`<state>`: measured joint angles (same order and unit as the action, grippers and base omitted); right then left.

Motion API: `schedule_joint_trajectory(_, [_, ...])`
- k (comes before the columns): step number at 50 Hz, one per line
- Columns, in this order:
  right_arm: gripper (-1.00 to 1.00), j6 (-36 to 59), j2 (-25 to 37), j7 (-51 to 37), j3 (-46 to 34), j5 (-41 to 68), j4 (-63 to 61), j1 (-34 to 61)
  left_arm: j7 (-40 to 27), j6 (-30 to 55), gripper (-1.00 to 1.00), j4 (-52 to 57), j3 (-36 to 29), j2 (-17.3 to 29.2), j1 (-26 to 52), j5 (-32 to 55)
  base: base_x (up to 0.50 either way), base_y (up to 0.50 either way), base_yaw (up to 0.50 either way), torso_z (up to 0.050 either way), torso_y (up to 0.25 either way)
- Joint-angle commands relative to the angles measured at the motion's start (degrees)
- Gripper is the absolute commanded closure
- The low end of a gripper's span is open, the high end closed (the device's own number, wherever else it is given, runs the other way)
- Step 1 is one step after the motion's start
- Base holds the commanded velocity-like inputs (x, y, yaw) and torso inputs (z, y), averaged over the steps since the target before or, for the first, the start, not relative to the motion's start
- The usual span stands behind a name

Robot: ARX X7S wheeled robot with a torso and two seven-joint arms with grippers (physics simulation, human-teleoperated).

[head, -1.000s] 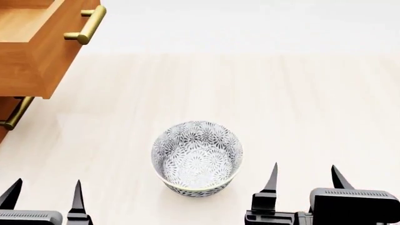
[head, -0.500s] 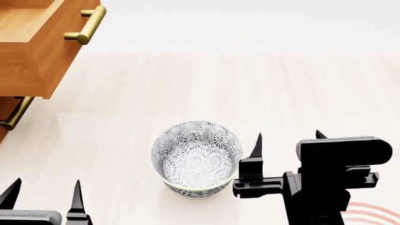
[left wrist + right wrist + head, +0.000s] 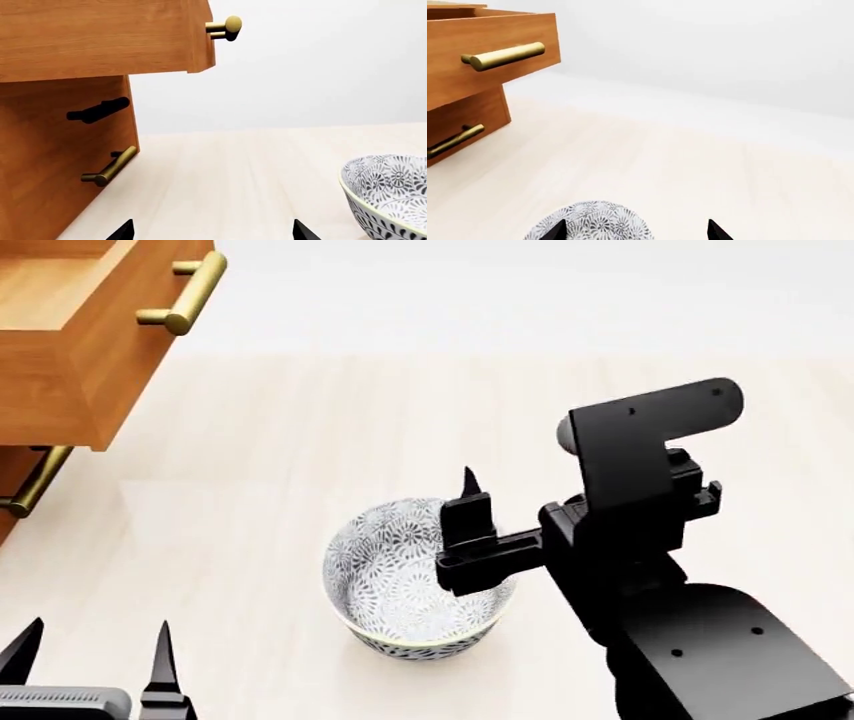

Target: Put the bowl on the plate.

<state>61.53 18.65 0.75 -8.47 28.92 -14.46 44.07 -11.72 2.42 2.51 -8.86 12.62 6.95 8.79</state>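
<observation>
The bowl point(image 3: 400, 585), white with a dense grey floral pattern, stands upright on the pale wooden surface. My right gripper point(image 3: 636, 231) is open and sits over the bowl's right side. One finger point(image 3: 470, 502) reaches above the bowl's inside, and the other is hidden behind the arm. In the right wrist view the bowl point(image 3: 590, 224) lies under one fingertip while the other is off to its side. My left gripper point(image 3: 99, 632) is open and holds nothing, low at the near left; the bowl point(image 3: 390, 192) is off to its side. The plate is out of view.
A wooden cabinet point(image 3: 60, 390) stands at the far left. Its upper drawer is pulled out and carries a brass handle point(image 3: 183, 292). A second brass handle point(image 3: 34, 480) sits lower down. The bulky right arm point(image 3: 667, 620) covers the near right of the surface.
My right arm has risen and swung forward and left, from the near right edge to over the bowl's right rim. It now covers the red-ringed edge seen earlier. Left gripper and bowl are unmoved.
</observation>
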Motion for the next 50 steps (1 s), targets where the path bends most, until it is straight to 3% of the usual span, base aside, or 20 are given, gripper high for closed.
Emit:
schedule_joint_trajectory(1, [-1.00, 6.70, 0.01, 3.21, -3.15, 2.21, 6.24, 8.70, -0.11, -0.82, -1.00, -0.91, -0.22, 0.18, 0.22, 0.18, 0.00, 0.00, 0.00, 0.000, 0.000])
schedule_joint_trajectory(26, [-1.00, 9.90, -1.63, 10.42, -14.46, 1.14, 20.69, 21.86, -0.68, -0.46, -1.00, -0.30, -1.29, 0.60, 0.43, 0.19, 0.00, 0.00, 0.00, 0.000, 0.000])
schedule_joint_trajectory(50, [-1.00, 8.22, -4.68, 12.78, -22.23, -1.02, 27.97, 25.39, -1.23, -0.51, -1.00, -0.29, -1.72, 1.03, 0.40, 0.68, 0.00, 0.00, 0.00, 0.000, 0.000])
